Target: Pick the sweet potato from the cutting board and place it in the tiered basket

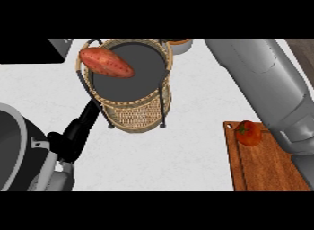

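Note:
The reddish-brown sweet potato (pixel 106 63) lies on the dark top tray of the wicker tiered basket (pixel 136 114), over the tray's left rim, and no hand touches it. My left hand (pixel 73 134) rests at the lower left, its fingers straight and pointing up toward the basket's left leg, holding nothing. My right forearm (pixel 272 85) runs from the lower right up to the picture's top edge, right of the basket. The right hand itself is cut off there. The wooden cutting board (pixel 269 173) sits at the lower right.
A red tomato (pixel 249 133) lies on the cutting board's far left corner, right beside my right forearm. A large dark round pot (pixel 4 148) fills the lower left. A black appliance (pixel 23 49) stands at the back left, and a small orange bowl (pixel 180 43) behind the basket.

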Controlling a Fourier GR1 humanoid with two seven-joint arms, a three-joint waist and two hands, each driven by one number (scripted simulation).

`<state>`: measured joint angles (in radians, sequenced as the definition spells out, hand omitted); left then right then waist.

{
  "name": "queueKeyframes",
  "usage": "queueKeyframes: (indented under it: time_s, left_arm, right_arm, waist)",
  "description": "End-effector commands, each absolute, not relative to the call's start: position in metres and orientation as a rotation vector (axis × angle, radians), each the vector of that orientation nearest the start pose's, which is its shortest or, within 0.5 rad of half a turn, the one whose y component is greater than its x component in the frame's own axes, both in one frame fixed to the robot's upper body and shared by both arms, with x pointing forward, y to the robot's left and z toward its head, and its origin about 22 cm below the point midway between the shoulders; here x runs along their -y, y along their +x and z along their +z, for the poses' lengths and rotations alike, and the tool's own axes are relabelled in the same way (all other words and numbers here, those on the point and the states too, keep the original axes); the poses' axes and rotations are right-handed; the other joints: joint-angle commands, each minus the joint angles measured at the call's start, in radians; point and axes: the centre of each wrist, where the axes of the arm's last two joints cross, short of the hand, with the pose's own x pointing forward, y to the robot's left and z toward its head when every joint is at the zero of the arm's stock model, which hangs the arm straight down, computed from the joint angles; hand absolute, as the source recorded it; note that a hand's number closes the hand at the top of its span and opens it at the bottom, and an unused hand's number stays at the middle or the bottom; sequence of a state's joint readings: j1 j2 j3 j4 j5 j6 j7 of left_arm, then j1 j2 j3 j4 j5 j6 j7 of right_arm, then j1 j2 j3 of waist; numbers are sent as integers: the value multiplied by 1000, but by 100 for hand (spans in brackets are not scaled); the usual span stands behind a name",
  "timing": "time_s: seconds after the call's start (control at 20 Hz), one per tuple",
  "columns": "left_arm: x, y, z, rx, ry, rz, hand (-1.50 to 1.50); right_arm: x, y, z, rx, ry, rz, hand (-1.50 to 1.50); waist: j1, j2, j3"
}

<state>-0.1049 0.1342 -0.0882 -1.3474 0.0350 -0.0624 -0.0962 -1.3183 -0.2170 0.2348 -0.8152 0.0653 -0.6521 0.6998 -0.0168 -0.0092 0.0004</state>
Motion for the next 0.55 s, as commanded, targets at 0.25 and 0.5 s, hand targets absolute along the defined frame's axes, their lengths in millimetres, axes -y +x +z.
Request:
queueKeyframes:
  time_s: [0.25, 0.5]
  left_arm:
    - [-254, 255, -26, 1511, -49, -185, 0]
    - [-246, 255, -19, 1524, -65, -207, 0]
  right_arm:
    - [231, 400, 275, 1630, -448, -235, -150]
    - [315, 365, 258, 1629, -466, -184, -150]
  waist:
    - [-29, -2, 1]
    - [-9, 4, 1]
